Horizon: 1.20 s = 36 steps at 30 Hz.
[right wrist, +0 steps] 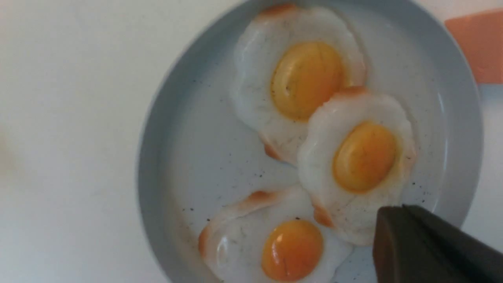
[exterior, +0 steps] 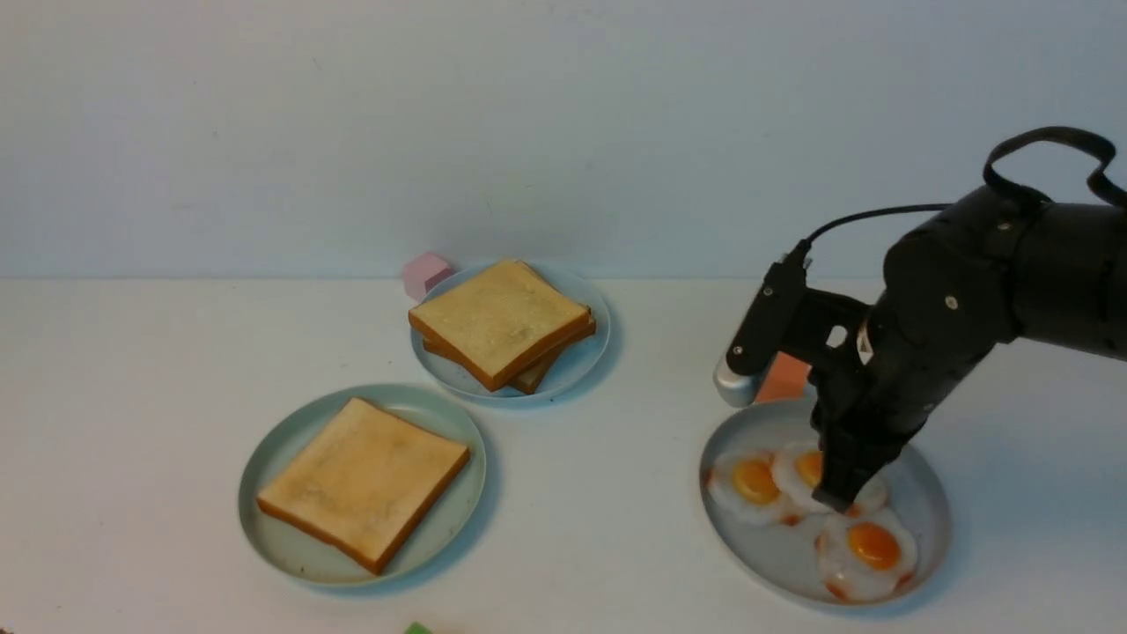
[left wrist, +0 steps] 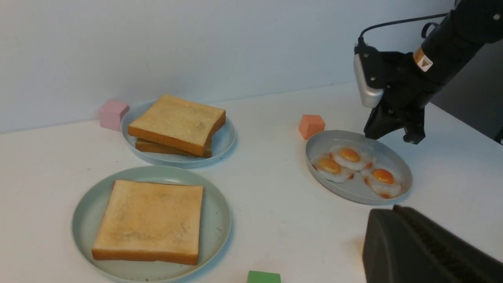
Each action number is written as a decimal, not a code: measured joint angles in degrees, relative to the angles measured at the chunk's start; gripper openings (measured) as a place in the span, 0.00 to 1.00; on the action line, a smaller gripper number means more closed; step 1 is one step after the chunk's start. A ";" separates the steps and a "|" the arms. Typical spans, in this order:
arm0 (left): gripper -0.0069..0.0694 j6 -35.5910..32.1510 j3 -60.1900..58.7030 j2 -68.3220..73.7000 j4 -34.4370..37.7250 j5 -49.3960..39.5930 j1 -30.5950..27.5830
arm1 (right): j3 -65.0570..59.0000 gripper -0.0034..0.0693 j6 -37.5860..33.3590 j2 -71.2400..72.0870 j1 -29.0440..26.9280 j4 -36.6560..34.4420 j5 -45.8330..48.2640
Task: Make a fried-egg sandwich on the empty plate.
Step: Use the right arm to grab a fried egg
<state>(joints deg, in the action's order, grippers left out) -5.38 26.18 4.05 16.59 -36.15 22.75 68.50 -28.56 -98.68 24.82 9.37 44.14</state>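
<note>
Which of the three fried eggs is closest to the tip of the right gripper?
The middle fried egg, the topmost where the three overlap on the grey plate; the tip of the right gripper sits at its white rim.

Setting: robot test bench in a laboratory-type room.
Work surface: plain white tabletop, uniform finish.
Backdrop: flat, unmarked pale wall directly behind the table.
Equipment: black jointed robot arm with an exposed cable, reaching over the table.
Props: glossy, moulded-looking fried eggs and uniform toast slices, laid out on plain plates.
Markers: pink cube, orange cube and green cube, loose on the surface.
</note>
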 joint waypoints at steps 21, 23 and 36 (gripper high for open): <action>0.07 0.00 0.00 0.00 -2.81 -2.99 0.00 | 1.58 0.52 -6.00 -6.07 -5.52 -11.87 -0.21; 0.07 0.00 0.00 0.00 -2.81 -3.10 0.00 | 1.69 0.69 -11.09 -6.64 -6.39 -14.53 0.09; 0.07 0.00 0.00 0.00 -2.76 -3.17 0.00 | 2.39 0.92 -18.16 -13.28 -8.88 -15.57 -4.77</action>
<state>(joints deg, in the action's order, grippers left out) -5.38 26.18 4.05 13.83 -39.32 22.75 70.88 -46.72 -111.96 15.93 -6.20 39.37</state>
